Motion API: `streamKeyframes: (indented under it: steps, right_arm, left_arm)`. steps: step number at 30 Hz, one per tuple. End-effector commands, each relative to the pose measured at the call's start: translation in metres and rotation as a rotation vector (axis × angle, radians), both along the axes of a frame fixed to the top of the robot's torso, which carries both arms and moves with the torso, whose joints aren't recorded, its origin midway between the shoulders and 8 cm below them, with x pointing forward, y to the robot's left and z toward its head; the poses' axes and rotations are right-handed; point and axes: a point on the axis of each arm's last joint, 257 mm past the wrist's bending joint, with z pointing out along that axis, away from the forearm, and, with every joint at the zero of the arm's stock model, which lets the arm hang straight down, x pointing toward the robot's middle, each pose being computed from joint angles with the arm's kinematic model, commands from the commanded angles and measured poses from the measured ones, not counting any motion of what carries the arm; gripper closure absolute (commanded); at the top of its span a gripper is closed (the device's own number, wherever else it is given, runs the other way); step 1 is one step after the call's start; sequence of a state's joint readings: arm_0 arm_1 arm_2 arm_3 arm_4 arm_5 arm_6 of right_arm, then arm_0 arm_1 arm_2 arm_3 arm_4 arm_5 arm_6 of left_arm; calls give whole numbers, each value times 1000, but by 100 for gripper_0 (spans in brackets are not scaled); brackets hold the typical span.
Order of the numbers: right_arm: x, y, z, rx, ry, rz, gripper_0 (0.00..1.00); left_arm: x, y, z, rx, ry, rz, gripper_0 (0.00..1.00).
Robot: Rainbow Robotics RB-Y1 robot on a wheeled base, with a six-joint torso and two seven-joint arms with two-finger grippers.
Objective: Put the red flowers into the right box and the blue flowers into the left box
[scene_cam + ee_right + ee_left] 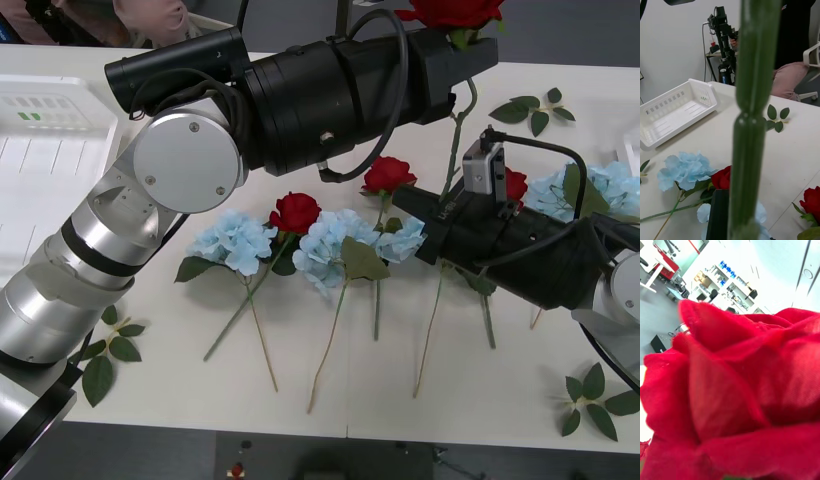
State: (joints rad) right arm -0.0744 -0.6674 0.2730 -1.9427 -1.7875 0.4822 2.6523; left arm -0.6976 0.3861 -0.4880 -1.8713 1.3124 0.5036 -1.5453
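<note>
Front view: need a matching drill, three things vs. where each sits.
Things:
1. raised red rose
2. white basket
3. leftmost blue flower

Places:
a. lying flat mid-table, beside a red rose
b. at the table's left side
c. aloft, above the table's far side

Pairs: 1-c, 2-b, 3-a

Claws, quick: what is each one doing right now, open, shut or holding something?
Left claw: closed on the deep-red artificial rose, held high.
Right claw: by that rose's green stem; open or closed cannot be told.
</note>
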Motion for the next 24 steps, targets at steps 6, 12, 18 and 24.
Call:
streamKeyframes:
  steps: [6,12,18,24]
  right_arm:
    - [18,-49,0,-26,77,-78,100]
    - [14,-121,-42,-86,313,-116,100]
    - [25,-227,-58,-31,550,-291,100]
    - [39,-342,-56,-241,720,-457,100]
  left_arm:
    - [-8,-5,18,-5,-43,-16,0]
    - [-5,-5,-2,-4,10,-13,0]
    - [-5,48,-29,103,224,-76,0]
    - [-36,165,-105,552,458,-148,0]
